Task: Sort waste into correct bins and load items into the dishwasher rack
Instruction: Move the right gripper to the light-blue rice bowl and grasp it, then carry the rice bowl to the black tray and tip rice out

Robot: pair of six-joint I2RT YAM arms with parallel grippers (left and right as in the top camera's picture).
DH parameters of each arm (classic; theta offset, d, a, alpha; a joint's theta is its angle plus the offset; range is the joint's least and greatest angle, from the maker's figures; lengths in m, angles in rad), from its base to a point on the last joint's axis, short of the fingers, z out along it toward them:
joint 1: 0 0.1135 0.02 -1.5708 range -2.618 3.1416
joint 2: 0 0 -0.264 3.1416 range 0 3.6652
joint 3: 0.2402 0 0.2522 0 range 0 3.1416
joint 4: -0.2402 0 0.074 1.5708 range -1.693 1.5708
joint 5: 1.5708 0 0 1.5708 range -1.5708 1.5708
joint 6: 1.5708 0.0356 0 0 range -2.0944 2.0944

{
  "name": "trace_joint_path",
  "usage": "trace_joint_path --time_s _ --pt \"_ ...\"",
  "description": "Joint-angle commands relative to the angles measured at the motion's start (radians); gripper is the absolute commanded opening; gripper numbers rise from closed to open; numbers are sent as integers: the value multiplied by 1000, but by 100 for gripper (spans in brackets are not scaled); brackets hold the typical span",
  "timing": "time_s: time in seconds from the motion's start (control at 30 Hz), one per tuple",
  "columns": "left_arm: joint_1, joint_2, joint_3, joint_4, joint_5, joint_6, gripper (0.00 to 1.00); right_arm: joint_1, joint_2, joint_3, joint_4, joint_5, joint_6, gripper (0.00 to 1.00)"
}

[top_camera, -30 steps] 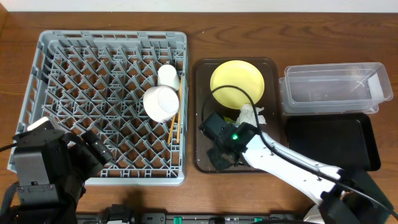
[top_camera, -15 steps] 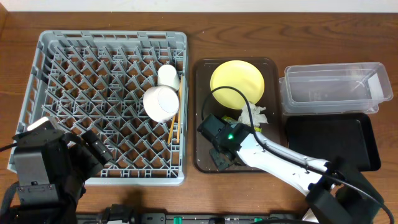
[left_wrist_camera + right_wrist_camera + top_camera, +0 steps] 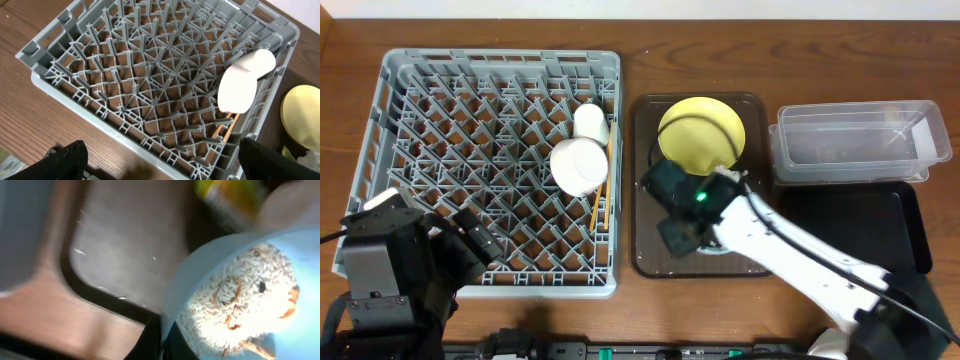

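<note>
Black fingers of my left gripper [image 3: 160, 157] stand as far apart as they go, one in each near corner of the left wrist view. There is nothing between them. That arm hangs over the near left corner of the dishwasher rack [image 3: 390, 110].

Just right of the rack lies the brown serving tray [image 3: 642, 150]. My right gripper [image 3: 678, 236] is down over its near half. In the right wrist view its jaws are pinched tight on the rim of the light blue bowl [image 3: 280, 245]. The bowl is held above the tray and has a heap of rice crumbs [image 3: 235, 300] inside it. Beyond the bowl I can make out a blurred bit of the yellow-green and orange wrapper [image 3: 227, 197]. I cannot tell whether it touches the bowl.

Inside the rack, along its right side, the wooden chopsticks [image 3: 597, 205] lie nearest. The white bowl [image 3: 578, 165] comes next, tipped on the pegs, with the small white cup [image 3: 591, 122] just beyond it.

The yellow plate [image 3: 701, 133] fills the far end of the brown tray. On the right, the shallow black tray [image 3: 900, 230] sits nearer, with the clear tub [image 3: 860, 140] just behind it.
</note>
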Motion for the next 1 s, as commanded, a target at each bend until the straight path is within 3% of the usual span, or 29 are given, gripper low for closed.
trace_joint_path --time_s 0.0,0.23,0.4,0.63,0.97 --pt "5 -1 2 0 -17 -2 97 -57 -75 122 -56 0 -31 1" --pt "5 -1 2 0 -17 -2 98 -293 -134 212 -90 -14 -120 1" --pt "5 -1 2 0 -17 -2 98 -562 -127 216 -11 -264 -264 1" --pt "5 -1 2 0 -17 -2 98 -877 -124 216 -2 -313 -276 1" --pt "5 -1 2 0 -17 -2 98 -1046 -124 184 -212 -338 -290 1"
